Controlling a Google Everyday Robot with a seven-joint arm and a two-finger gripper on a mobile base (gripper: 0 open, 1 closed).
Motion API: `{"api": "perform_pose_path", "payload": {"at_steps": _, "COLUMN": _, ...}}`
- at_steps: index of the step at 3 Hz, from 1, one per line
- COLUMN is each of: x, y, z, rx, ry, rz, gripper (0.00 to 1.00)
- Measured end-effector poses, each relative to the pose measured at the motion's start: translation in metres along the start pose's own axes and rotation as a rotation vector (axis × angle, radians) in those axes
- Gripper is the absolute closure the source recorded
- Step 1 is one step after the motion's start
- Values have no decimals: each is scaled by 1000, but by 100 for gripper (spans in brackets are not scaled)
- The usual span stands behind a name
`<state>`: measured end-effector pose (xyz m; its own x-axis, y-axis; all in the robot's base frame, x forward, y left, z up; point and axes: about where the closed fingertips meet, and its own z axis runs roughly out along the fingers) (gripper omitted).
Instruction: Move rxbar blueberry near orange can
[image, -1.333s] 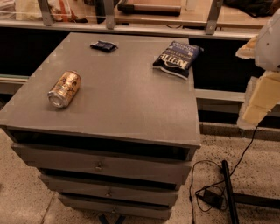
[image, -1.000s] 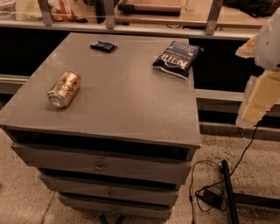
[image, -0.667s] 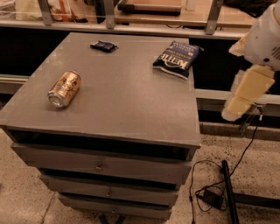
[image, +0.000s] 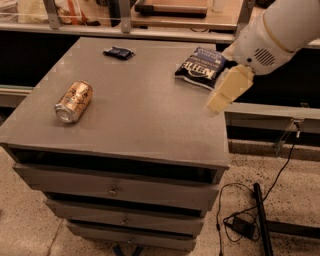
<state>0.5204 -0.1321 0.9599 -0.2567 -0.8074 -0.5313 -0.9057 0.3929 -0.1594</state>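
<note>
The rxbar blueberry (image: 118, 52) is a small flat dark navy wrapper lying at the far edge of the grey cabinet top (image: 130, 115), left of centre. The orange can (image: 74, 101) lies on its side near the left front, silver end toward me. My gripper (image: 227, 91) is cream-coloured and hangs below the white arm at the right, over the cabinet's right edge, just in front of the chip bag. It is far from both the bar and the can and holds nothing.
A dark blue Kettle chip bag (image: 201, 67) lies at the far right of the top. The cabinet has several drawers below. A shelf with clutter runs behind it. Black cables and a power adapter (image: 243, 225) lie on the floor at the right.
The arm has swung in from the right edge of view toward the left, bringing the gripper over the cabinet's right side. The bar, can and bag have not moved.
</note>
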Motion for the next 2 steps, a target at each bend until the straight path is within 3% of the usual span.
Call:
{"api": "perform_pose_path", "payload": {"at_steps": 1, "x": -22, "y": -4, "z": 36, "rx": -1, "ry": -157, "rz": -8, "gripper": 0}}
{"api": "perform_pose_path", "payload": {"at_steps": 2, "x": -47, "y": -11, "z": 58, "rx": 50, "ry": -283, "rz": -29, "gripper": 0}}
